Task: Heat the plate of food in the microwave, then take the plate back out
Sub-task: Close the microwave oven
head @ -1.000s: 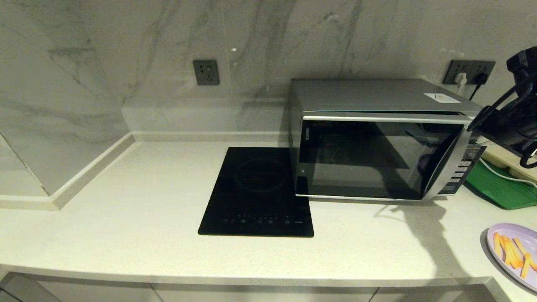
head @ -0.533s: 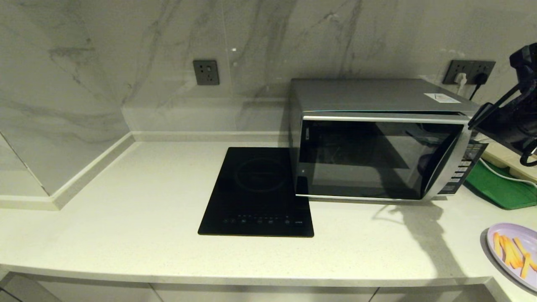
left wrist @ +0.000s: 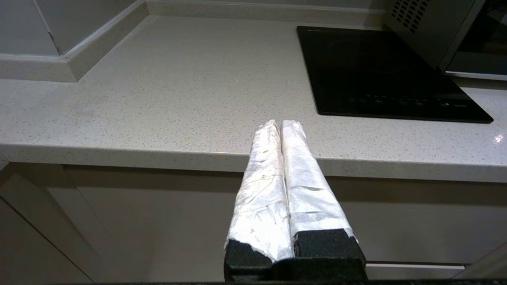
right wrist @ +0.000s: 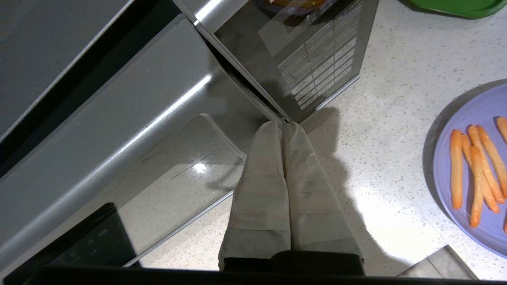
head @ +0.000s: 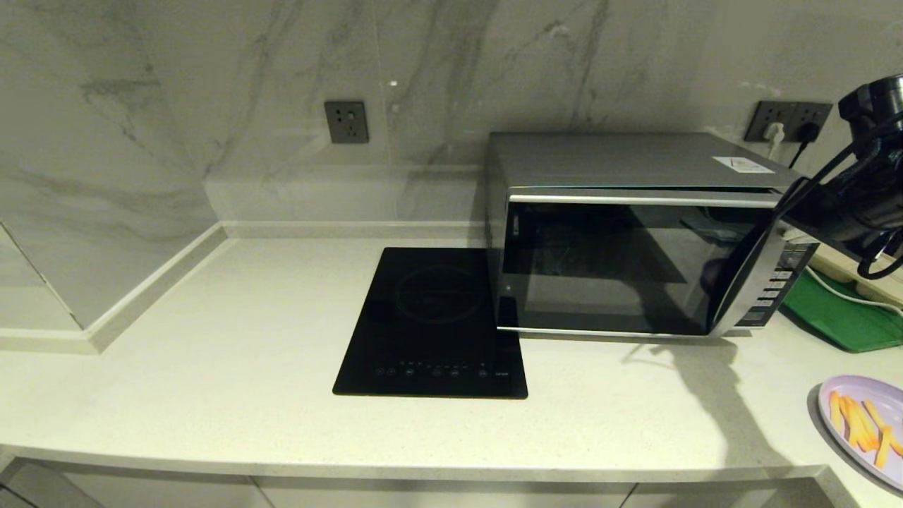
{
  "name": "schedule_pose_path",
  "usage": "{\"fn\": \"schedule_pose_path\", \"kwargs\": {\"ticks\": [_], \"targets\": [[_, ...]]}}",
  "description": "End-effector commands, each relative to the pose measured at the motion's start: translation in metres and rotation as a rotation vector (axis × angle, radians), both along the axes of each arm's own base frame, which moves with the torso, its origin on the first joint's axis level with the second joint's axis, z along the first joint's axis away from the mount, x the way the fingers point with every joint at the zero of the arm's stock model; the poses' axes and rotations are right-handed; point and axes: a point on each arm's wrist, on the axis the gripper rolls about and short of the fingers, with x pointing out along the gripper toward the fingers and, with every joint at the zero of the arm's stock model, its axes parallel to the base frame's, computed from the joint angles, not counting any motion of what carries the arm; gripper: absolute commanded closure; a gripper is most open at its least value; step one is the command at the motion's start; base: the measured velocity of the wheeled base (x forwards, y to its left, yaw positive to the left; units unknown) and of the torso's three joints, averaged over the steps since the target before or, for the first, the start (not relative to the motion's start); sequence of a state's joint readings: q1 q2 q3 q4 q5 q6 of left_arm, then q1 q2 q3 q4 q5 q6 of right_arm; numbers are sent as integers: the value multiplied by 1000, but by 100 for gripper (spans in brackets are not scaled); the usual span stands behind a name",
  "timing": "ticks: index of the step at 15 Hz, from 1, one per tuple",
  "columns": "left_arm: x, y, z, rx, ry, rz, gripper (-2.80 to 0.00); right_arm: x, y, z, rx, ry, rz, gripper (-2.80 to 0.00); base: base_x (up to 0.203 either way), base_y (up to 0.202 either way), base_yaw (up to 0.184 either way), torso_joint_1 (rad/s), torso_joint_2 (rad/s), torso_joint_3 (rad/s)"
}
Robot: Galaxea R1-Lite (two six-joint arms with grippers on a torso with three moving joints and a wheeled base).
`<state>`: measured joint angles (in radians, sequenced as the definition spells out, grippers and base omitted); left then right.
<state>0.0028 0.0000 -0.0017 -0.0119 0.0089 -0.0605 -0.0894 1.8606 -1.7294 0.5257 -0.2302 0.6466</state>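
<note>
- Right wrist view: my right gripper [right wrist: 282,127] has its padded fingers pressed flat together with nothing between them, tips poised at the seam where the microwave [right wrist: 119,99] door's silver handle strip [right wrist: 130,118] meets the black keypad panel [right wrist: 317,59]. I cannot tell whether the tips touch the seam.
- Over the last second my right arm has edged a little leftward toward the upper right corner of the door; the door itself looks unchanged, with only a thin dark gap at that edge.
- I judge this as the door-opening step just starting: shut fingers would serve to hook or lever the door edge.
- The plate of food [right wrist: 475,166], lilac with orange fries, lies on the countertop [right wrist: 388,118] to the microwave's right, near the front edge, untouched.
- My left gripper [left wrist: 282,126] rests parked before the counter edge, fingers together and empty, with the black cooktop [left wrist: 380,71] beyond it.
</note>
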Motion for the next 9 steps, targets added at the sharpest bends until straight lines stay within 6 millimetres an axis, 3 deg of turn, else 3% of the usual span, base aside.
{"fn": "schedule_pose_path", "kwargs": {"ticks": [1, 9], "targets": [[0, 0, 0, -1, 0, 1, 0, 3, 0, 5, 9, -26, 11, 0, 0, 0, 0, 0, 0, 0], [0, 0, 0, -1, 0, 1, 0, 16, -1, -2, 12, -13, 11, 0, 0, 0, 0, 0, 0, 0]]}}
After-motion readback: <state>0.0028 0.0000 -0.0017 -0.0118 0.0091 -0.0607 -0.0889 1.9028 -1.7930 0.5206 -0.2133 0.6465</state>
